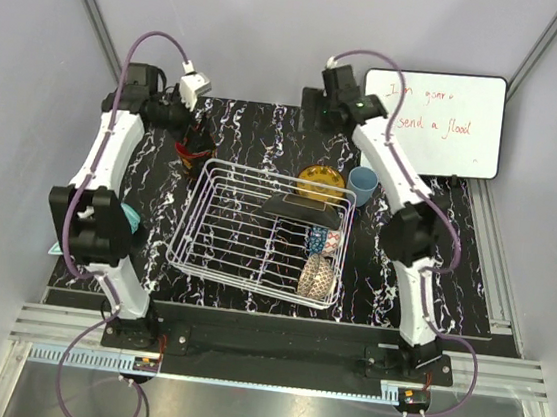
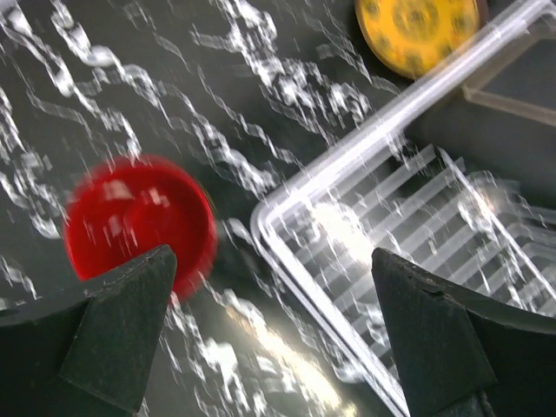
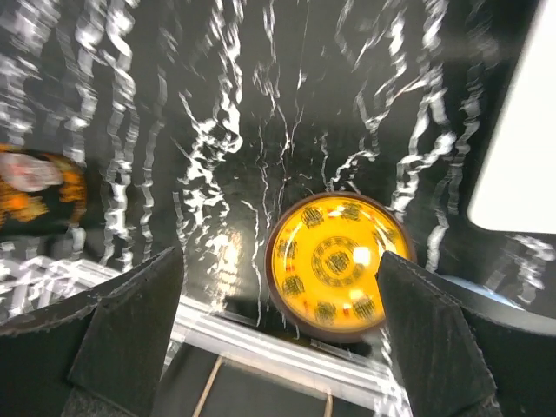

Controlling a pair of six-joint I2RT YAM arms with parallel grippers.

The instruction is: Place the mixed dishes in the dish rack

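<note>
The white wire dish rack (image 1: 218,224) stands mid-table and holds a dark saucer (image 1: 302,209), a blue bowl (image 1: 317,239) and a beige-brown bowl (image 1: 318,276). The yellow plate (image 1: 321,182) and the light blue cup (image 1: 363,186) sit just behind it. The red mug (image 2: 139,221) sits by the rack's far left corner (image 2: 287,217). My left gripper (image 2: 271,261) is open and empty, above the mat between mug and rack. My right gripper (image 3: 280,261) is open and empty, above the yellow plate (image 3: 334,261). In the top view the left gripper (image 1: 180,117) and right gripper (image 1: 318,104) are at the back.
A whiteboard (image 1: 439,121) leans at the back right. A teal object (image 1: 131,220) lies at the left edge beside the left arm. A blurred orange-and-dark object (image 3: 35,187) shows at the left of the right wrist view. The mat is black marble.
</note>
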